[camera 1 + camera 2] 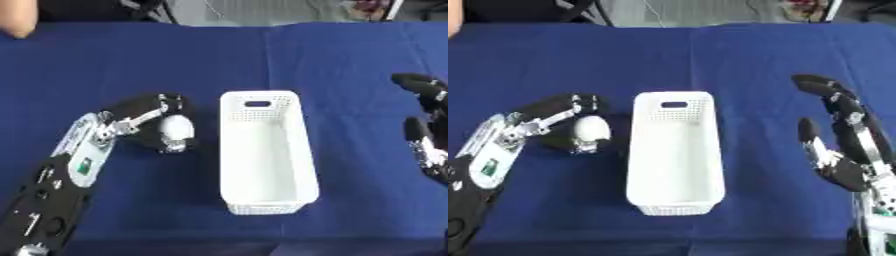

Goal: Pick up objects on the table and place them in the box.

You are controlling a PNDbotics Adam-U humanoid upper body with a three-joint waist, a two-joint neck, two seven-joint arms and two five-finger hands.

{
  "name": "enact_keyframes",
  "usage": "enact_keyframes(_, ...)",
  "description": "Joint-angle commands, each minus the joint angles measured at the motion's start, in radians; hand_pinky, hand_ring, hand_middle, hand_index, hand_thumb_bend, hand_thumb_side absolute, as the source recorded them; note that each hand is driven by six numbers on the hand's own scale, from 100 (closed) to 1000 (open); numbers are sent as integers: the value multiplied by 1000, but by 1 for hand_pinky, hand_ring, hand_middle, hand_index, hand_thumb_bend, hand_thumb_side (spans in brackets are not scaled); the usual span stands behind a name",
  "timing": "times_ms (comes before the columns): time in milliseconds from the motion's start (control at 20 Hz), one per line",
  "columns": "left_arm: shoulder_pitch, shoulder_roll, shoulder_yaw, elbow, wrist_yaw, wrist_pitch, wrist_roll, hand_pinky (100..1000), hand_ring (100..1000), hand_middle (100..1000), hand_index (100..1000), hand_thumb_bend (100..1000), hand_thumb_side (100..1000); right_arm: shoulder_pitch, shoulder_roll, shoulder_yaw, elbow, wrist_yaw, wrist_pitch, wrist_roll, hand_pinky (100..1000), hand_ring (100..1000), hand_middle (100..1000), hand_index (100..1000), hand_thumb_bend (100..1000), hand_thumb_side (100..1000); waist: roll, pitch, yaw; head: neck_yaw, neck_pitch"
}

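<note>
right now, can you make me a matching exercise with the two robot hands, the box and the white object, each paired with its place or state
Things:
1. left robot hand
2. right robot hand
3. white box
4. white round object

States:
A. open, fingers straight, holding nothing
B. nothing visible inside, on the blue tablecloth
C. held just left of the box
D. curled round something white

Pairs: 1-D, 2-A, 3-B, 4-C

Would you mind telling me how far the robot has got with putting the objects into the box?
Nothing looks delivered yet: the white box shows an empty interior. In hand: the left hand is curled round a white rounded object, just left of the box. Left to do: carry it over the rim and release. The right hand is open at the right.
</note>
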Motion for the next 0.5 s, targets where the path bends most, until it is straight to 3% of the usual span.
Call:
enact_keyframes(50,-15,38,-11,-21,-30,-21,0,769,761,845,879,755,801,0,-9,0,-14,-1,-11,13,1000,900,844,862,145,559,3,-16,-3,9,2)
enact_keyframes(500,-28,79,-37,-25,-80,-70,-11,754,755,827,892,815,786,0,-10,1,-14,-1,-10,14,1000,900,844,863,141,560,6,-17,-5,11,3)
